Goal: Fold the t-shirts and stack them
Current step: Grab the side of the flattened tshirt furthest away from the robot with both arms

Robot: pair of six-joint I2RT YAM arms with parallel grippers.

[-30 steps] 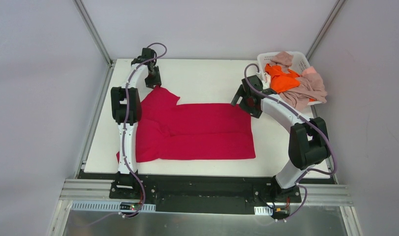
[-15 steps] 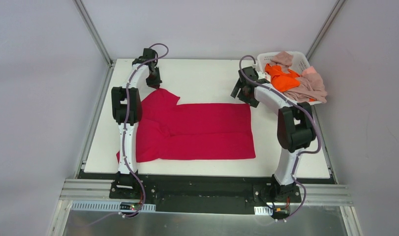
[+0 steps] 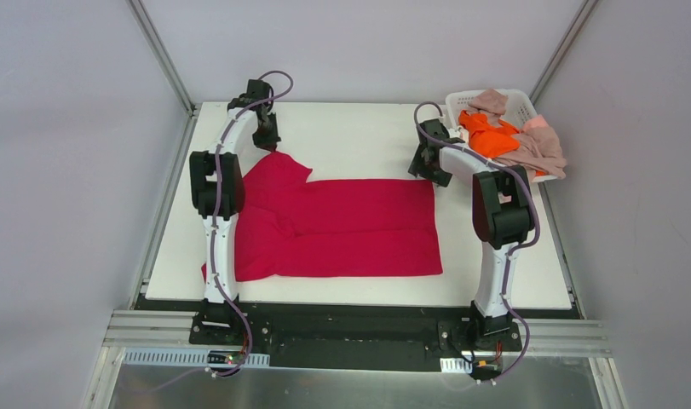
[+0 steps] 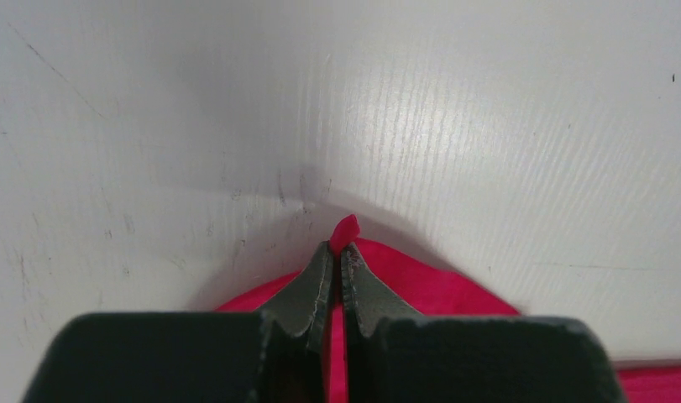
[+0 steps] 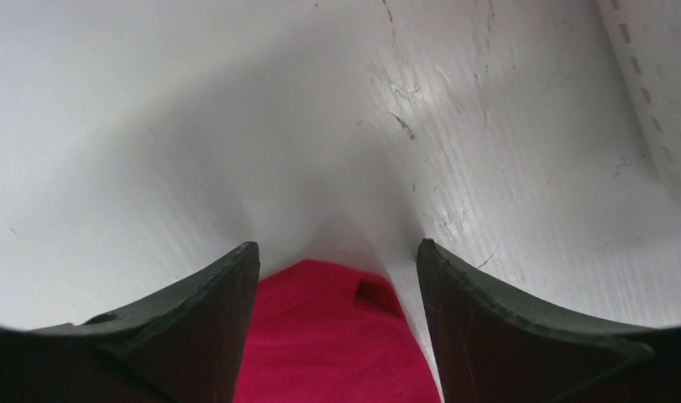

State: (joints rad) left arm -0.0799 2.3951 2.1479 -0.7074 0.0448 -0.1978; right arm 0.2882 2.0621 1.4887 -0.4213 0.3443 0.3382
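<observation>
We judge the red shirt (image 3: 350, 226) limp and light, best held by its corners: the left gripper (image 4: 338, 252) pinches one, the right gripper (image 5: 337, 250) gapes over another.

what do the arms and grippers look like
The left arm and right arm are white links with black joint housings, a thin purplish cable running along each. The left gripper and right gripper have two dark, matte, tapering fingers.

I count one red shirt (image 3: 342, 226) on one table (image 3: 359, 141), one orange shirt (image 3: 492, 138) in one basket (image 3: 518, 100), and pink-beige shirts (image 3: 538, 153) heaped there, too tangled to number. Two arms: left arm (image 3: 218, 192), right arm (image 3: 498, 213).
</observation>
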